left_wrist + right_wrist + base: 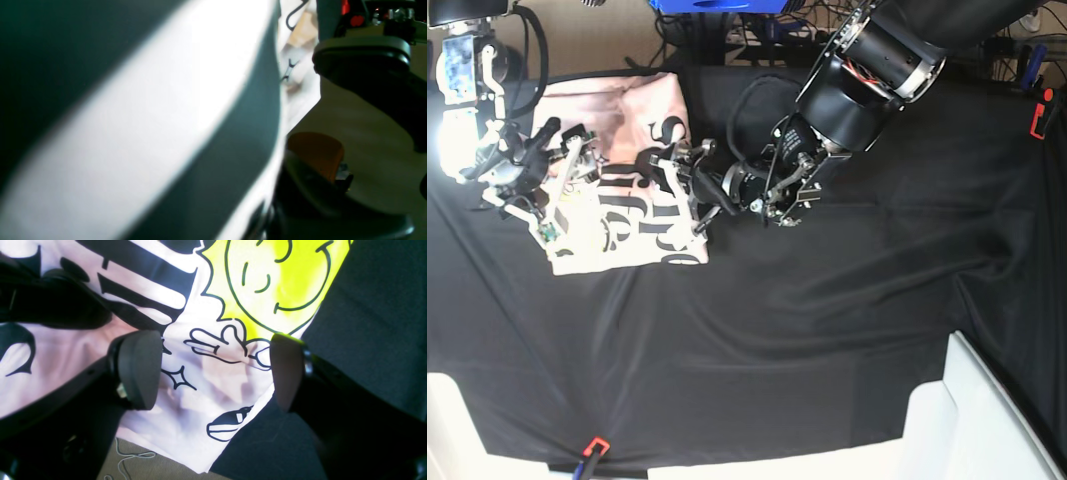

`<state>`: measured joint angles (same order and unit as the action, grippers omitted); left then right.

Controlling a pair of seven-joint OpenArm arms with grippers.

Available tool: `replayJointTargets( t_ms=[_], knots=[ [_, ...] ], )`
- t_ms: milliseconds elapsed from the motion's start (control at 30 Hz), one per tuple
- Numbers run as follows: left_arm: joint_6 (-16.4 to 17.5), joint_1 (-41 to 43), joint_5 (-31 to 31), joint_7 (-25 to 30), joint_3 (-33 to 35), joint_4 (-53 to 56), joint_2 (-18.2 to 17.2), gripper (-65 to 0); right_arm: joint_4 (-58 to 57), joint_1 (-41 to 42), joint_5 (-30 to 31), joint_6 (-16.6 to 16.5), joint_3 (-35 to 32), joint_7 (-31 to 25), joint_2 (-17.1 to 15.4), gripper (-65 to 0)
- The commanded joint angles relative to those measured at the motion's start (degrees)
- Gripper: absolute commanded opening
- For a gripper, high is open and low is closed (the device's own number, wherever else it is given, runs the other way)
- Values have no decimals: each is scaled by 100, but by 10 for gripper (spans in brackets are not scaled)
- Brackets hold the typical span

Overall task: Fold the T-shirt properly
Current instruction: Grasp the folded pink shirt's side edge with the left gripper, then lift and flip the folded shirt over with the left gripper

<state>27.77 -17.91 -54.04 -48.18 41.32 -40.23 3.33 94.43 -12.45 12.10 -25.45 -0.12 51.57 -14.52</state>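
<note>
Lying under both hands, the T-shirt [627, 190] sits between the right hand's [213, 370] wide-apart fingers; left hand's [689, 190] grip unclear.

Right gripper [213, 370] spread wide, left gripper [689, 190] low

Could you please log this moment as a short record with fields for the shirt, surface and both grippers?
shirt: T-shirt, pink, printed side up, partly folded
surface: black cloth
right gripper: open, straddling the shirt's edge
left gripper: at the shirt's other edge; open or shut unclear
</note>
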Motion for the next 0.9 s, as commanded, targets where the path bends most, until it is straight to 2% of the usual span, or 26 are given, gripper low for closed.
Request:
replayJointTargets(
  t_ms=[0, 133, 233, 300, 367, 467, 533, 867],
  knots=[
    [14, -24, 72, -179, 39, -61, 67, -650, 108, 54, 52, 18, 25, -80, -55, -170],
    [14, -42, 72, -197, 4, -166, 67, -650, 91, 45, 52, 18, 25, -80, -55, -170],
    [5, -42, 37, -232, -22, -913, 23, -650, 73, 45, 52, 18, 25, -80, -64, -170],
    [-56, -42, 28, -487, -31, -1423, -39, -650, 73, 45, 52, 18, 25, -80, -73, -170],
    [-329, -42, 28, -795, -84, -1837, -48, -650, 73, 45, 52, 18, 25, -80, -82, -170],
    [-874, 20, 28, -1076, -506, -2355, -39, -650, 73, 1, 52, 18, 25, -80, -90, -170],
    [-1120, 20, 28, -1208, -752, -2672, -56, -650, 82, -17, 52, 18, 25, -89, -90, -170],
    [-1173, -182, 46, -2316, -1851, -3507, -74, -650, 73, -17, 52, 18, 25, -89, -90, -170]
  ],
)
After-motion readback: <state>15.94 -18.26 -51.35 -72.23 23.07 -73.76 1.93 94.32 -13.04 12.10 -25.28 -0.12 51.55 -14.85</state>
